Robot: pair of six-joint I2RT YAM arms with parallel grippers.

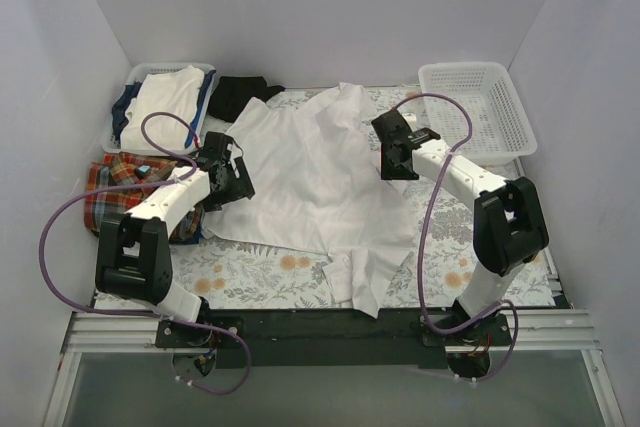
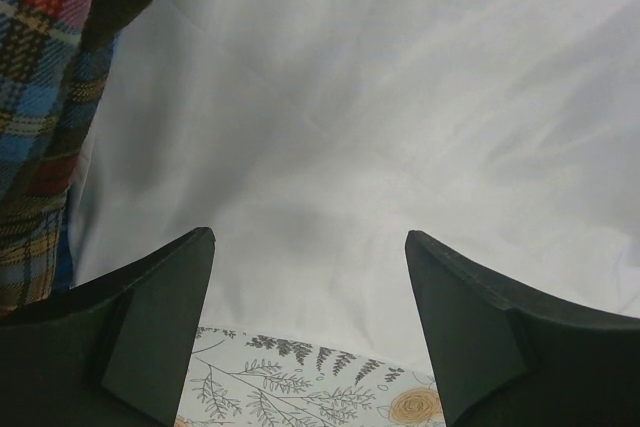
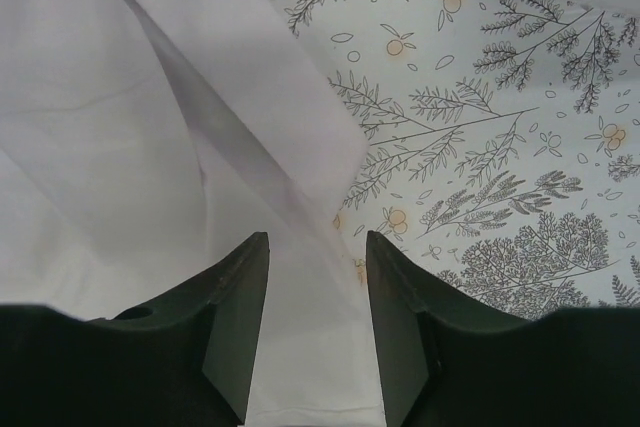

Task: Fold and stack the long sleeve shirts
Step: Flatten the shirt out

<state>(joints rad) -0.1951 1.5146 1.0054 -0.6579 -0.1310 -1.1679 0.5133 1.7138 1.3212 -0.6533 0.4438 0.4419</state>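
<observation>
ok, current state:
- white shirt [image 1: 310, 172] lies spread and rumpled across the middle of the floral-print worktop [image 1: 250, 282]; one part trails toward the near edge.
- plaid shirt [image 1: 115, 182] is bunched at the left side of the worktop, just beside the white shirt's left edge and in front of the left basket [image 1: 170, 66].
- left claw [image 1: 238, 175] sits low at the white shirt's left edge, right next to the plaid shirt.
- left wrist view: claw [image 2: 308, 237] spread wide, nothing between the fingers. white shirt [image 2: 400, 97] fills the view ahead, plaid shirt [image 2: 40, 97] at far left, worktop print [image 2: 300, 387] showing below.
- right claw [image 1: 392, 162] is over the white shirt's right edge.
- right wrist view: claw [image 3: 316, 237] partly spread. white fabric [image 3: 100, 147] lies under the gap and is not pinched; bare worktop [image 3: 500, 197] to the right.
- left basket holds folded clothes. black garment [image 1: 245, 89] lies just beside it at the far edge, near the white shirt's far left corner.
- white mesh basket [image 1: 475, 107] sits at far right.
</observation>
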